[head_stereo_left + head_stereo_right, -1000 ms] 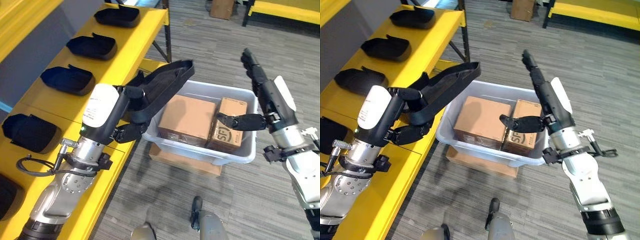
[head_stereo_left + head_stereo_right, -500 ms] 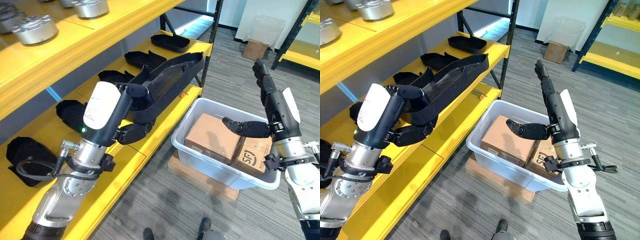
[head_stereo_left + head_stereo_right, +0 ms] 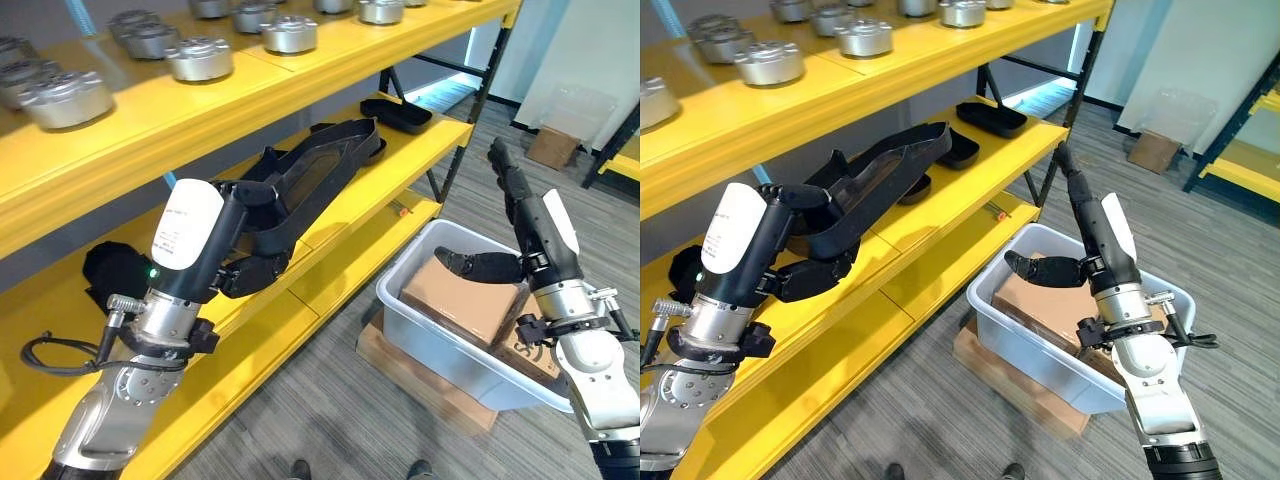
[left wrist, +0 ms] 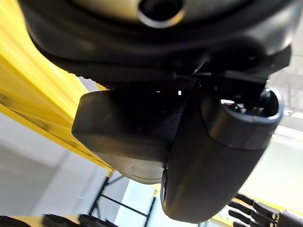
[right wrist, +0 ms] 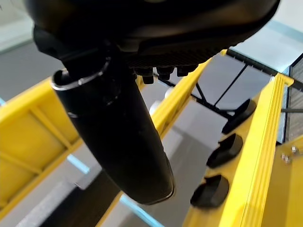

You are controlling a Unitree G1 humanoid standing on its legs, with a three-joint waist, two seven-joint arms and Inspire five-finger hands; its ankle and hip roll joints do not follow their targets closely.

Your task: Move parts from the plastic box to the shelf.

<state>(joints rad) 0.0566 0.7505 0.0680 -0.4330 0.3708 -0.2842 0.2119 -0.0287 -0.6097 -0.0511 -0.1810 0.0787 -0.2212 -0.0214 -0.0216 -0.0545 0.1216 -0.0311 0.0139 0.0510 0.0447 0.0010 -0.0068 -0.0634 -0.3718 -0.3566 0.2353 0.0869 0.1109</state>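
While our left hand [image 3: 245,240] curls its dark fingers and thumb around the near end of the long, black, trough-shaped plastic part [image 3: 315,175], that part hangs in the air over the front edge of the yellow metal shelf's [image 3: 330,215] middle level. Its long axis runs away from our fingers toward the far end of the shelf, roughly along the shelf's length, and its far tip sits just short of the smaller black moulded parts [image 3: 395,113] already laid there. We judge the placing turns on swinging that far end inward over the yellow board, since the held end is nearest us. Our right hand [image 3: 520,225] stands well apart, fingers straight and pointing up, thumb out, holding nothing, above the pale grey plastic box [image 3: 440,345] with its brown cardboard cartons [image 3: 465,300].
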